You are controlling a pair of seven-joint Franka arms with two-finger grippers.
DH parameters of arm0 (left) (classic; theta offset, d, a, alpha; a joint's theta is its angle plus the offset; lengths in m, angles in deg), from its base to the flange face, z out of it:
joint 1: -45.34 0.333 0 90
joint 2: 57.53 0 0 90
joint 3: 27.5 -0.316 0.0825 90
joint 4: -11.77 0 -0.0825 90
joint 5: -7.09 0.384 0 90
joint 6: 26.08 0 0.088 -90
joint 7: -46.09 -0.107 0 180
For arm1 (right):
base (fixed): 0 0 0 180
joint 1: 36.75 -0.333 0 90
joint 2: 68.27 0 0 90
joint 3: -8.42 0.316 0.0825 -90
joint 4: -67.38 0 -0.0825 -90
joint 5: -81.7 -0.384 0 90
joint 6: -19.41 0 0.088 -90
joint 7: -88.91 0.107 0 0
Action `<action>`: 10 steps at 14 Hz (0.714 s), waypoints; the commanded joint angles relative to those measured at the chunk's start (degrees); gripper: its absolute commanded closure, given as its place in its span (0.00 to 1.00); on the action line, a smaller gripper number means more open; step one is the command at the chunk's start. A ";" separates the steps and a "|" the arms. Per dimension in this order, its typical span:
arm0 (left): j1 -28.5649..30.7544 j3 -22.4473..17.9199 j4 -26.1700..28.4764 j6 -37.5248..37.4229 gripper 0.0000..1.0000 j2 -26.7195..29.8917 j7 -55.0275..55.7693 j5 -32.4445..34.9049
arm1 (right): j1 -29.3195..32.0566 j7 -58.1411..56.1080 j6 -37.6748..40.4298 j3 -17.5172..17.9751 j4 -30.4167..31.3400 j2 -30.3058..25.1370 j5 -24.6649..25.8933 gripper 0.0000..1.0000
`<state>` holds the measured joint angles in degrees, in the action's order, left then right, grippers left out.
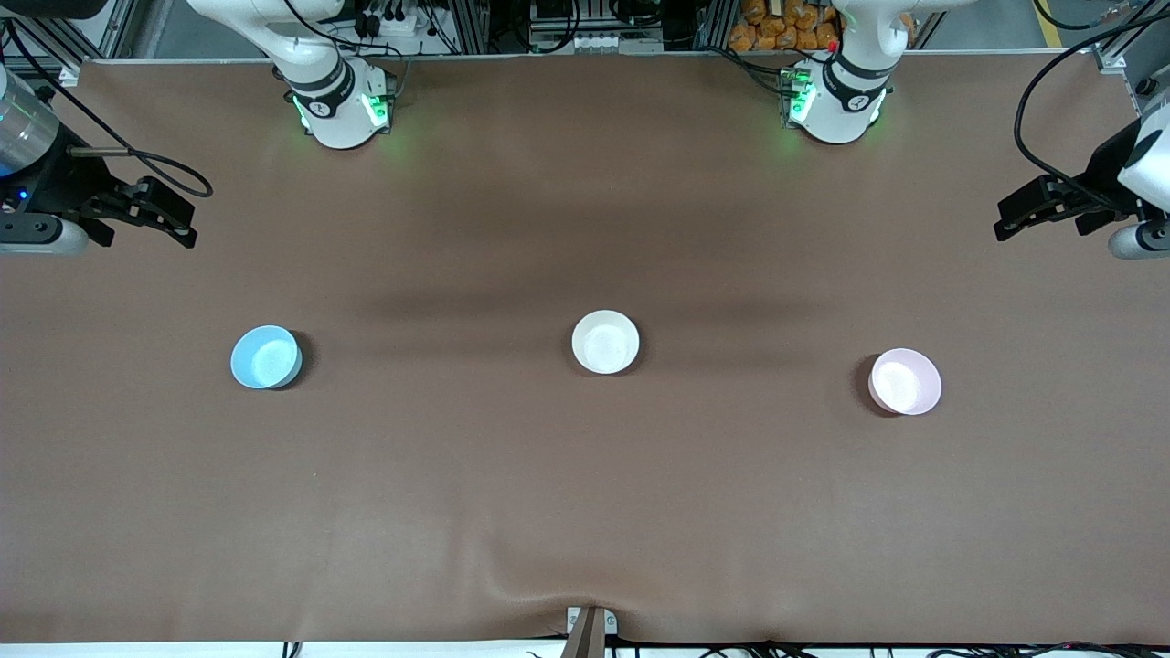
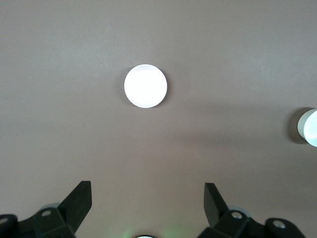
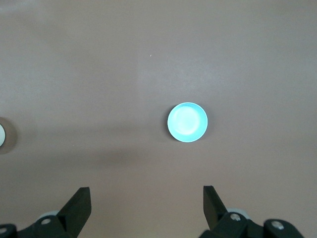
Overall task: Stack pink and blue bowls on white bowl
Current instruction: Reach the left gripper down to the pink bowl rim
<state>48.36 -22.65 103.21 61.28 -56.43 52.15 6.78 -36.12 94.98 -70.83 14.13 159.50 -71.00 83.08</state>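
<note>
You are working under even, diffuse overhead light: the brown table [image 1: 585, 512] reads uniformly mid-toned in the front view, with two soft dark bands across the upper middle of the frame and a short, soft shadow beside the blue bowl [image 1: 265, 356], the white bowl [image 1: 605, 342] and the pink bowl [image 1: 905, 381]. Note the green glow on the table at each arm's base at the top of the frame. In the left wrist view the pink bowl is overexposed to plain white, both wrist views look hazy and low in contrast, and the dark fingers [image 2: 79, 201] at the lower edge appear as near-silhouettes.
</note>
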 commanded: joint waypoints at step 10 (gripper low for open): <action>5.95 0.16 8.22 18.51 0.00 -10.94 -4.20 -0.66 | 0.60 -0.71 -0.20 0.26 0.43 -0.96 -0.06 0.00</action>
<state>53.31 -22.76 108.90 75.78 -67.64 50.58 6.78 -36.12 94.98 -70.88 14.13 159.49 -71.00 83.06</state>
